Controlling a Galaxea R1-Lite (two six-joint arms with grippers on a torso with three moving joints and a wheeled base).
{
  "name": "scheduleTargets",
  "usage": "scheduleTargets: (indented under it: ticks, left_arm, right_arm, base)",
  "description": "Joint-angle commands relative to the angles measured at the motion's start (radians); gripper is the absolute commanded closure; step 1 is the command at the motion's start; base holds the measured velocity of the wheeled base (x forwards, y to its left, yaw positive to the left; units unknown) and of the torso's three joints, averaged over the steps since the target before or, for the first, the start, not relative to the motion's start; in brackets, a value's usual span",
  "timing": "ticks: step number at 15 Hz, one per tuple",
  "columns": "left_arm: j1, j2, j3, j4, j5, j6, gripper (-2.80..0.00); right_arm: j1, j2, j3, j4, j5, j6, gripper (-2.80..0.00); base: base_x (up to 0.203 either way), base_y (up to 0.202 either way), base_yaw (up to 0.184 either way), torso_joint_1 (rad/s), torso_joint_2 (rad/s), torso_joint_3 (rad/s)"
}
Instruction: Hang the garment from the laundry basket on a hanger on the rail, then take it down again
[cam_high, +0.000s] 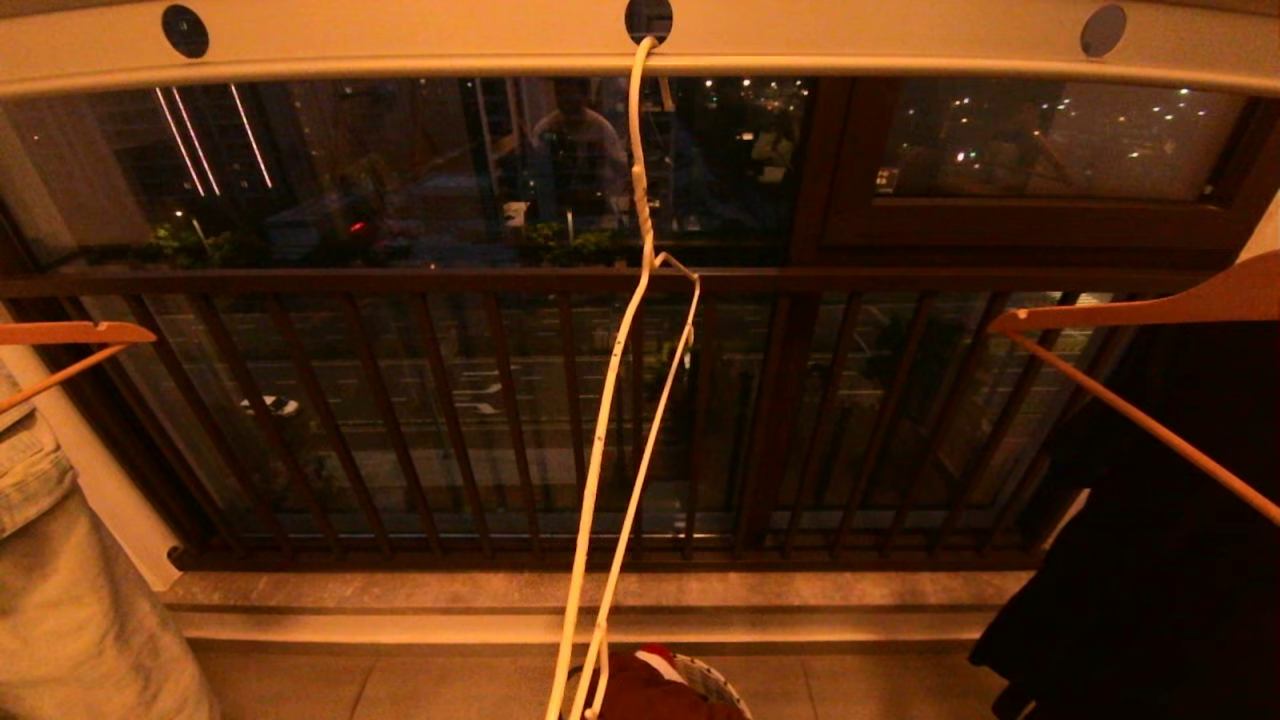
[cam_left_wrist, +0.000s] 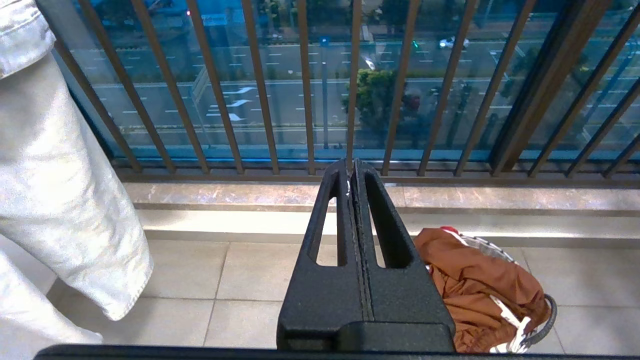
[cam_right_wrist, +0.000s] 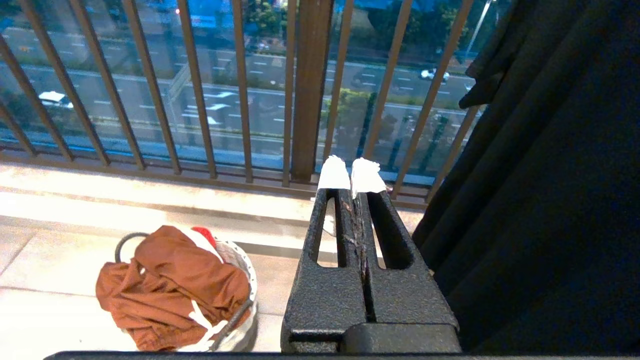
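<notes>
The thin white wire hanger (cam_high: 622, 420) hangs from the pale cream metal rail (cam_high: 640, 45) at 12 o'clock; rust-brown shorts (cam_high: 660, 690) lie in the small round basket (cam_high: 715, 682) at 6 o'clock.

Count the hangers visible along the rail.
3. A white wire hanger hooked in the rail's middle hole; one wooden hanger at the left edge; another on the right, carrying a black garment. Others may hang outside the view.

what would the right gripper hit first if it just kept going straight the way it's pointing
Probably the dark brown barred railing: the shut right gripper aims at its thick post, with nothing visible between. The black garment hangs close beside that line, though depth is hard to judge.
</notes>
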Motion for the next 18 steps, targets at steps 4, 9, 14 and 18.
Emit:
scheduleTargets:
  ticks: [4, 9, 14, 18]
  left_arm:
    - [0.001, 0.001, 0.0, 0.0, 0.001, -0.002, 0.0]
    - [0.0, 0.001, 0.0, 0.001, 0.001, 0.0, 0.0]
    - [0.001, 0.001, 0.0, 0.001, 0.001, -0.001, 0.0]
    - [0.0, 0.001, 0.0, 0.0, 0.001, 0.0, 0.0]
  right_arm:
    - [0.001, 0.001, 0.002, -0.002, 0.002, 0.002, 0.0]
    - [0.0, 0.001, 0.002, -0.002, 0.002, 0.002, 0.0]
    - [0.001, 0.001, 0.002, -0.002, 0.001, 0.001, 0.0]
    - [0.001, 0.001, 0.002, -0.001, 0.0, 0.015, 0.0]
  base:
    - [0.0, 0.0, 0.0, 0.0, 0.0, 0.0]
    - [0.0, 0.0, 0.0, 0.0, 0.0, 0.0]
    - [0.0, 0.0, 0.0, 0.0, 0.0, 0.0]
    - [0.0, 0.0, 0.0, 0.0, 0.0, 0.0]
